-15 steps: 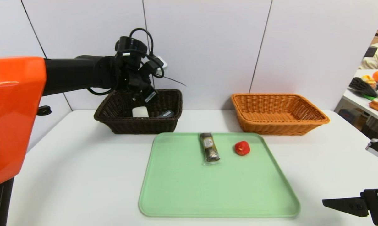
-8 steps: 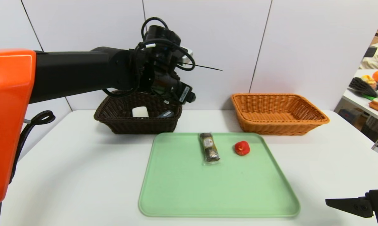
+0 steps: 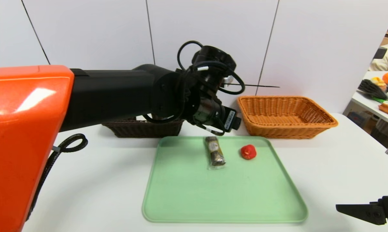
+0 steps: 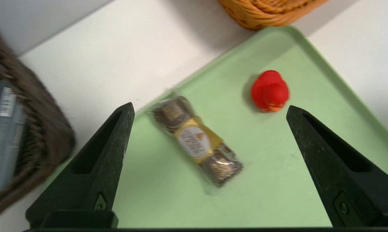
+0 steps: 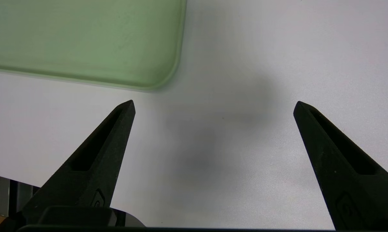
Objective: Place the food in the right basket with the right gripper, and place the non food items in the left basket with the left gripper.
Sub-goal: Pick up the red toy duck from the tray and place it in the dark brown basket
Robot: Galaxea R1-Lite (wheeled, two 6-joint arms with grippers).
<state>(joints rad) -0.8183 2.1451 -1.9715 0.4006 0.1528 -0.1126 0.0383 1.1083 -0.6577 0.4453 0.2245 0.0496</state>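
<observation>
While spread wide, left fingers (image 4: pixel 106 154) empty

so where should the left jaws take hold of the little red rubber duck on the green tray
Probably across the small red rubber duck's rounded body, coming down from above with the open left gripper. It sits alone on the flat pale green plastic tray, clear of the brown gold-labelled wrapped snack roll, so both sides are free. Its low, round shape offers no handle or edge.
</observation>
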